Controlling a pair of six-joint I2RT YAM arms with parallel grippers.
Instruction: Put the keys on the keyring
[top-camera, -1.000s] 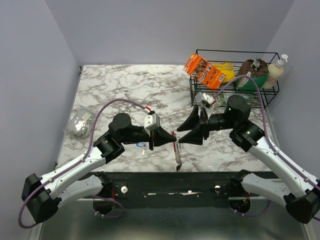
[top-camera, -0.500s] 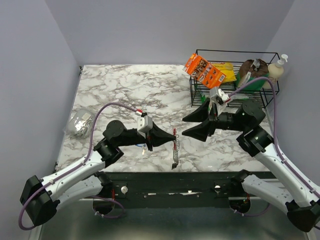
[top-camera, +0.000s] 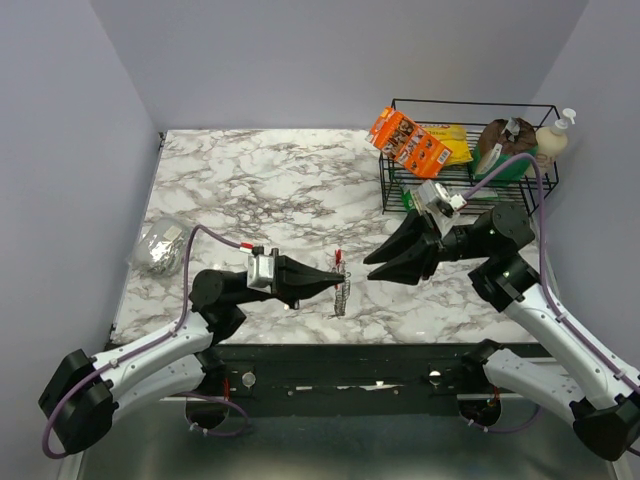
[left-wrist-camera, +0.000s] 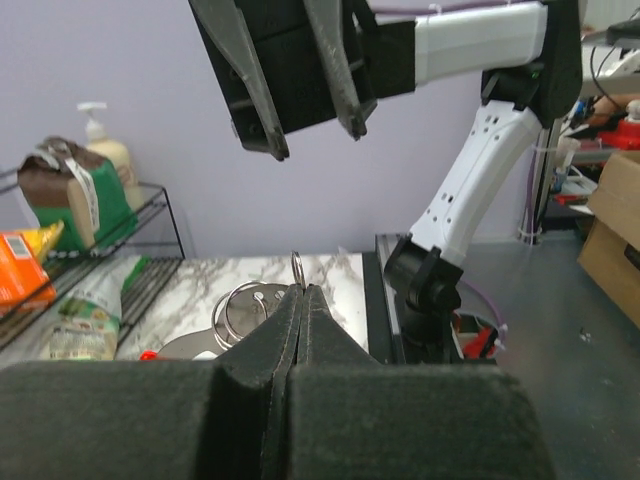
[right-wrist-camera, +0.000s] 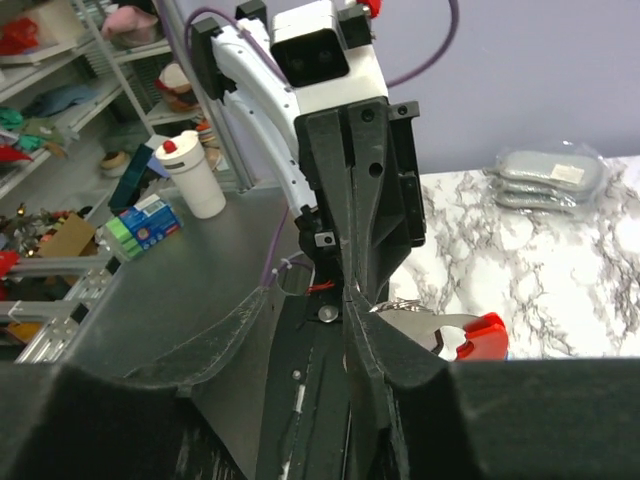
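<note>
My left gripper (top-camera: 336, 277) is shut on the keyring (top-camera: 340, 292), a slim silver strip with a red end piece (top-camera: 339, 257), held high above the table. In the left wrist view a small wire ring (left-wrist-camera: 297, 268) pokes up between the closed fingertips of the left gripper (left-wrist-camera: 300, 290), with larger ring loops (left-wrist-camera: 238, 310) behind. My right gripper (top-camera: 371, 268) is open and empty, its tips just right of the keyring. The right wrist view shows the right gripper (right-wrist-camera: 303, 290) facing the left gripper (right-wrist-camera: 360, 190) and the keyring's red end (right-wrist-camera: 482, 335). The keys are hidden.
A clear plastic bag of grey pouches lies at the table's left edge. A black wire rack (top-camera: 465, 160) stands at the back right with an orange box (top-camera: 407, 141), bags and a pump bottle (top-camera: 551, 140). The table's front edge runs below the grippers.
The left arm has risen slightly, carrying the keyring with it. The right wrist has risen slightly, its jaws still open. The blue-headed key seen under the left arm no longer shows.
</note>
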